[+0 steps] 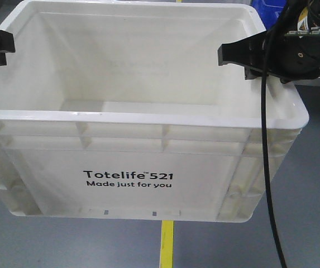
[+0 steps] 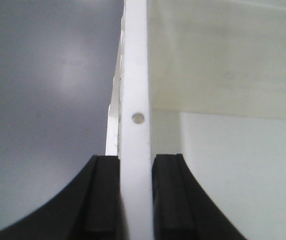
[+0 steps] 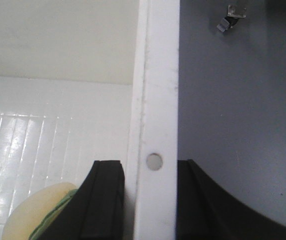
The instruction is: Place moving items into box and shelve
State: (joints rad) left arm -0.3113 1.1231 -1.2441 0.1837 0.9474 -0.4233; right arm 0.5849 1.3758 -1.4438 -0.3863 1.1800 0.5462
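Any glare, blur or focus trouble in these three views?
Front-facing view: evenly lit and sharp, the print on the box reads cleanly. Left wrist view: the left hand clamped on the rim is near-black; a soft glare patch on the grey floor. Right wrist view: bright streaks of glare on the box's ribbed bottom; the yellow plush fruit beside the right hand looks soft.

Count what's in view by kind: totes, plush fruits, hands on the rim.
White tote: 1
Plush fruit: 1, pale yellow, inside the tote
Hands: 2, left hand and right hand, both clamped on the tote's rim
Total: 4
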